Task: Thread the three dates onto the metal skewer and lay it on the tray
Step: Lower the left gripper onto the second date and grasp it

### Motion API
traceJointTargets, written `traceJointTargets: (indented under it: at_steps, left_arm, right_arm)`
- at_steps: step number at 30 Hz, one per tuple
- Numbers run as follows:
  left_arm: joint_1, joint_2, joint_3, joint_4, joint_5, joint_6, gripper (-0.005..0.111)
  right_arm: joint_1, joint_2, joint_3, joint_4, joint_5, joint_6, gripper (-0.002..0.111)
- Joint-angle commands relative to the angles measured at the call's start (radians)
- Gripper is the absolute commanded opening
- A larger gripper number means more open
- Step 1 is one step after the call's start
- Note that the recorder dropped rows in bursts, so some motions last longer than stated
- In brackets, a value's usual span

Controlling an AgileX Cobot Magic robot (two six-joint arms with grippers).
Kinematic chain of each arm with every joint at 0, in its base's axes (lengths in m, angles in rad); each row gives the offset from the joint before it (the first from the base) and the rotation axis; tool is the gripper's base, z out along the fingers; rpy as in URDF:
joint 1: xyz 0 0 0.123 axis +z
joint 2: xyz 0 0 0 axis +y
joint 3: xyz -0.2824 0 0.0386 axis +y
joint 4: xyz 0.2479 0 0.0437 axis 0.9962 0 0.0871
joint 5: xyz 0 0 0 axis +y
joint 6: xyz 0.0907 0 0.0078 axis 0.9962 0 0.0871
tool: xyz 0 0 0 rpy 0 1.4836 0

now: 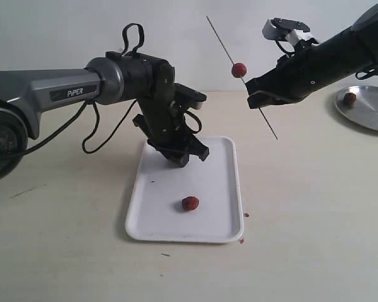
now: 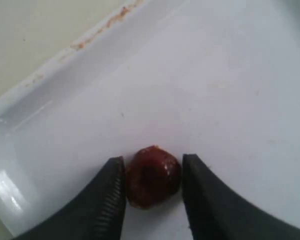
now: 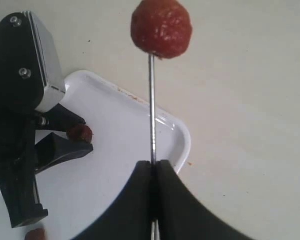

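Left wrist view: the date (image 2: 152, 176) lies by the tray's (image 2: 215, 75) far edge, my left gripper's (image 2: 152, 159) jaws touching both its sides; whether they grip yet I cannot tell. I'd squeeze gently, then lift straight. My right gripper (image 3: 152, 167) is clamped on the metal skewer (image 3: 151, 110) carrying a threaded date (image 3: 161, 27). Arm label (image 1: 79, 93) reads PiPER.

The left gripper (image 1: 190, 156) hides the date (image 2: 152, 176) beneath it in the exterior view. The left wrist view shows this date between the fingers (image 2: 210, 200), but whether the pads (image 2: 115, 195) touch it cannot be told; fingers and tray (image 2: 65, 62) run off that picture's edges. The metal skewer (image 1: 223, 45) vanishes behind the right gripper (image 1: 257, 100). The round plate (image 1: 372, 116) is cut by the exterior view's edge. In the right wrist view a second date (image 3: 36, 234) is clipped at the edge.
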Motion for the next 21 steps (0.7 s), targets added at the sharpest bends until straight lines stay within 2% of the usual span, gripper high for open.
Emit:
traceJointTargets:
  at_steps: [1,21]
  left_arm:
    - [0.002,0.012,0.005,0.013,0.014,-0.007,0.031]
    - [0.002,0.012,0.005,0.011,-0.011,-0.008,0.031]
  right_arm:
    - [-0.005,-0.012,-0.002,0.01,-0.006,-0.009,0.0]
    - [-0.005,-0.012,-0.002,0.01,-0.006,-0.009,0.0]
